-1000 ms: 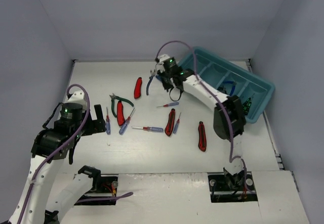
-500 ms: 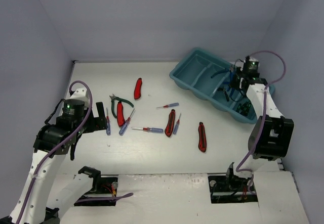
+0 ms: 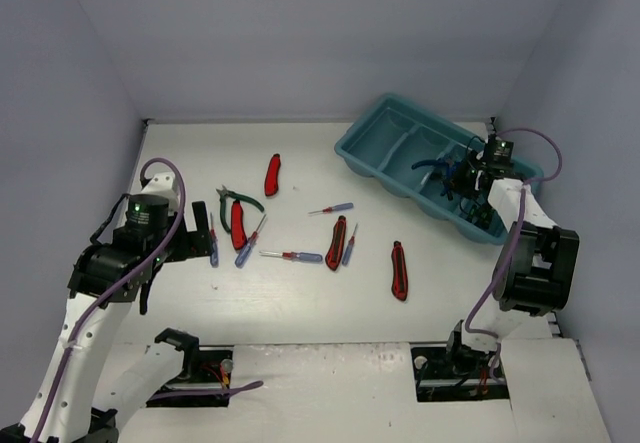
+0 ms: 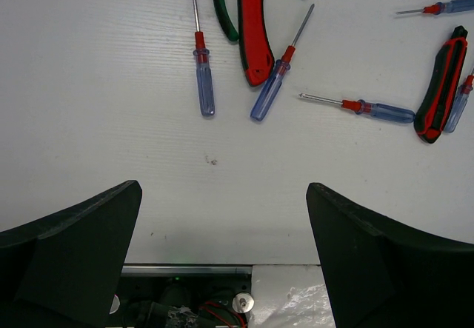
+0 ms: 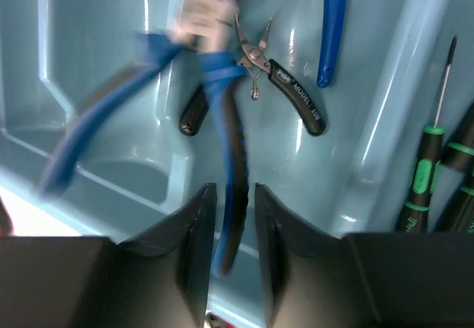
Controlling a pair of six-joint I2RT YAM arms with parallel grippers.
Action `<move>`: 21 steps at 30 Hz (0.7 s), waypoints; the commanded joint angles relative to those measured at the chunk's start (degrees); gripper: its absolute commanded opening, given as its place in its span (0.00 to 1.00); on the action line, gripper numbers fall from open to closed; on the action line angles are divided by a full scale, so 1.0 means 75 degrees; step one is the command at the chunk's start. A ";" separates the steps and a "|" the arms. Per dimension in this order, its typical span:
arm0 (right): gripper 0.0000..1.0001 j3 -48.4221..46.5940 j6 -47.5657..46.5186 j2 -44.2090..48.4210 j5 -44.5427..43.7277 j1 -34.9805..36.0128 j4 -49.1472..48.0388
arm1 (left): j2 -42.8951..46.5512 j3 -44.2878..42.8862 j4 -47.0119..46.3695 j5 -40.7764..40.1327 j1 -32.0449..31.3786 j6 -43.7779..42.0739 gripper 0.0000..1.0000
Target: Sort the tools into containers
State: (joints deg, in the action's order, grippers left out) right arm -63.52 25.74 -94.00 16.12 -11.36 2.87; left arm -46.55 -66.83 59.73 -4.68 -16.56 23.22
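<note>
The teal tray lies at the far right. My right gripper hangs over one of its right-hand compartments. In the right wrist view its fingers stand slightly apart around one handle of blurred blue pliers, with a gap on each side. Small black-handled pliers and green-black screwdrivers lie in the tray. My left gripper is wide open and empty above the table, short of a blue screwdriver, a red knife and green pliers.
More tools lie on the white table: red knives and blue screwdrivers. Grey walls close in the back and both sides. The table's front edge and a base opening lie under my left gripper.
My right arm swung from the table's middle to the tray with the blue pliers, then dipped into a compartment. The tray sits where it did a second ago. My left arm barely moved.
</note>
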 commanded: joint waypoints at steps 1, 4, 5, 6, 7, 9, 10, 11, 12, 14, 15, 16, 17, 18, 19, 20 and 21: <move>0.40 0.0111 0.0128 0.0116 -0.0049 -0.0080 -0.0737 | -0.0113 -0.0183 -0.0370 0.0064 -0.0005 -0.0070 0.92; 0.51 0.0250 0.0037 0.0328 -0.0168 -0.0080 -0.0736 | -0.0091 -0.0183 -0.0381 0.0063 -0.0006 -0.0060 0.92; 0.54 0.0274 -0.0025 0.0411 -0.0212 -0.0080 -0.0721 | -0.0083 -0.0179 -0.0378 0.0057 -0.0007 -0.0056 0.92; 0.57 0.0288 -0.0098 0.0491 -0.0259 -0.0080 -0.0701 | -0.0076 -0.0172 -0.0371 0.0050 -0.0007 -0.0049 0.92; 0.58 0.0282 -0.0174 0.0611 -0.0276 -0.0073 -0.0679 | -0.0075 -0.0165 -0.0371 0.0043 -0.0007 -0.0056 0.92; 0.59 0.0212 -0.0352 0.0904 -0.0330 -0.0013 -0.0588 | -0.0097 -0.0160 -0.0370 0.0049 -0.0007 -0.0038 0.92; 0.59 0.0128 -0.0446 0.1102 -0.0351 0.0039 -0.0528 | -0.0123 -0.0166 -0.0377 0.0050 -0.0001 -0.0019 0.92; 0.59 0.0027 -0.0537 0.1286 -0.0371 0.0111 -0.0469 | -0.0149 -0.0170 -0.0382 0.0050 0.0003 0.0004 0.92; 0.60 -0.0138 -0.0614 0.1396 -0.0396 0.0265 -0.0413 | -0.0172 -0.0160 -0.0384 0.0050 -0.0007 0.0035 0.92; 0.60 -0.0403 -0.0867 0.1702 -0.0554 0.0520 -0.0202 | -0.0299 -0.0149 -0.0436 0.0072 -0.0007 0.0098 0.92; 0.60 -0.0506 -0.0991 0.1835 -0.0680 0.0806 -0.0136 | -0.0363 -0.0127 -0.0484 0.0095 -0.0007 0.0190 0.92; 0.60 -0.0601 -0.1111 0.1965 -0.0811 0.1115 -0.0078 | -0.0430 -0.0100 -0.0538 0.0120 -0.0007 0.0293 0.92; 0.60 -0.0646 -0.1162 0.2092 -0.0829 0.1255 -0.0028 | -0.0552 -0.0056 -0.0671 0.0137 -0.0002 0.0399 0.92; 0.61 -0.0691 -0.1212 0.2220 -0.0847 0.1396 0.0022 | -0.0673 -0.0012 -0.0803 0.0154 0.0004 0.0504 0.92; 0.61 -0.0662 -0.1200 0.2339 -0.0807 0.1573 0.0051 | -0.0858 0.0050 -0.0980 0.0147 0.0004 0.0637 0.90; 0.61 -0.0629 -0.1174 0.2468 -0.0785 0.1742 0.0082 | -0.1079 0.0079 -0.1134 0.0124 0.0004 0.0719 0.89; 0.61 -0.0585 -0.1145 0.2609 -0.0769 0.1892 0.0110 | -0.1315 0.0085 -0.1276 0.0084 0.0006 0.0769 0.87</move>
State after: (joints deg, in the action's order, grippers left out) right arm -66.29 19.13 -79.30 11.44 -1.22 3.28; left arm -50.60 -66.62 57.55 -4.19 -16.56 25.32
